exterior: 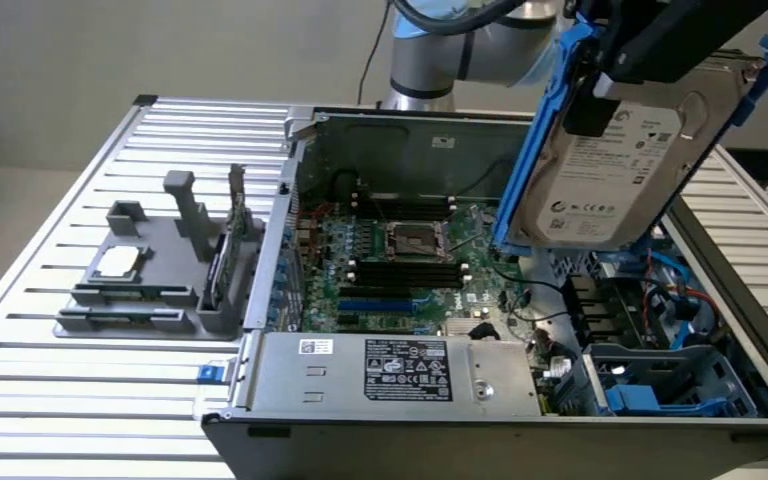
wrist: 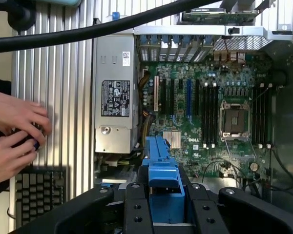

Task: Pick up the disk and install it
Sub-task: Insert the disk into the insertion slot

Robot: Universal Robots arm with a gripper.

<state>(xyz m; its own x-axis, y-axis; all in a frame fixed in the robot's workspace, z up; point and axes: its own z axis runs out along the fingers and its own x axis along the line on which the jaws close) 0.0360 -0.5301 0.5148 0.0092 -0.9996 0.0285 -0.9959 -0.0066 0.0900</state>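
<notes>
Gripper (wrist: 163, 192) jaws stand clamped on the blue carrier of the disk (exterior: 618, 165) — it hangs tilted in the air, label outward, above the open computer case (exterior: 758, 425), over the side on the exterior view's right. Under everything lies the slatted metal table (exterior: 37, 400); in the case sit the green motherboard (exterior: 398, 265) and the grey power-supply box (exterior: 384, 370). Beside the case a grey holder (exterior: 157, 290) carries a small silver chip (exterior: 117, 262). A person's hands (wrist: 17, 119) meet just beside a black keyboard (wrist: 36, 192).
</notes>
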